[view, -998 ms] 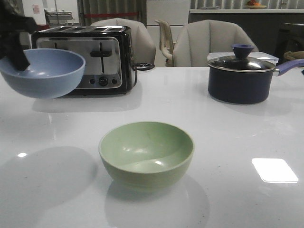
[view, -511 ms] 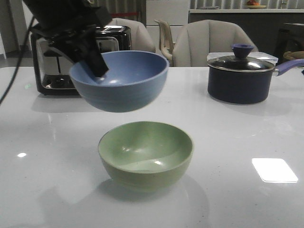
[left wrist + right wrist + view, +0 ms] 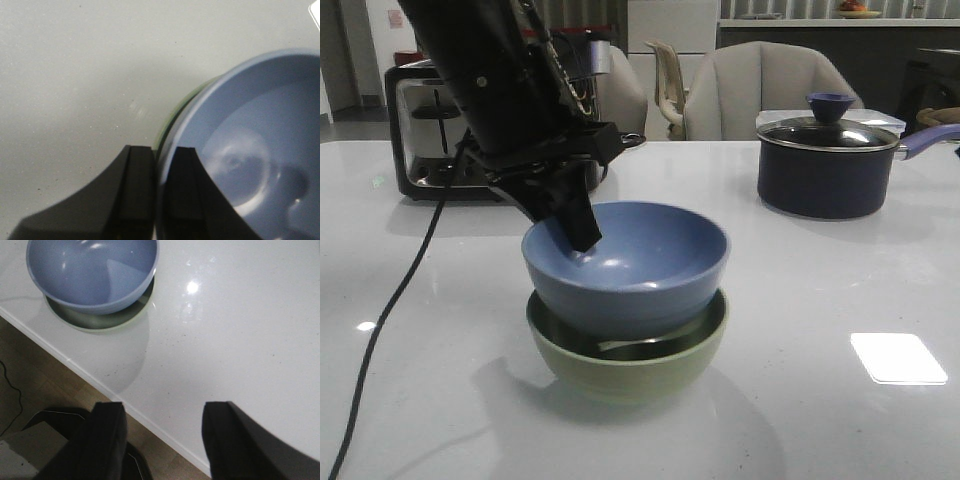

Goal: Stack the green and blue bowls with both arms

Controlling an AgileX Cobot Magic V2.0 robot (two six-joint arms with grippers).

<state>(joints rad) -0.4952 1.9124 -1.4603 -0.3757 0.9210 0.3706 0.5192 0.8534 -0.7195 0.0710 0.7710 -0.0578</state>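
Note:
The pale blue bowl (image 3: 638,262) sits inside the pale green bowl (image 3: 625,368) at the table's middle front. My left gripper (image 3: 582,235) is shut on the blue bowl's left rim, one finger inside, one outside. The left wrist view shows the black fingers (image 3: 140,180) pinching the blue rim (image 3: 240,140), with a sliver of the green bowl (image 3: 170,122) beside it. My right gripper (image 3: 162,415) is open and empty over the table's front edge, away from the stacked blue bowl (image 3: 92,272) and green bowl (image 3: 107,320). It does not show in the front view.
A black and steel toaster (image 3: 435,140) stands at the back left behind my left arm. A dark lidded saucepan (image 3: 825,165) with a purple-blue handle stands at the back right. Chairs stand behind the white table (image 3: 820,320). A dark cable (image 3: 390,330) hangs over the table's left.
My left arm has carried the blue bowl from the far left to the right and down. The bowl now rests in the green bowl. The green bowl has stayed in place.

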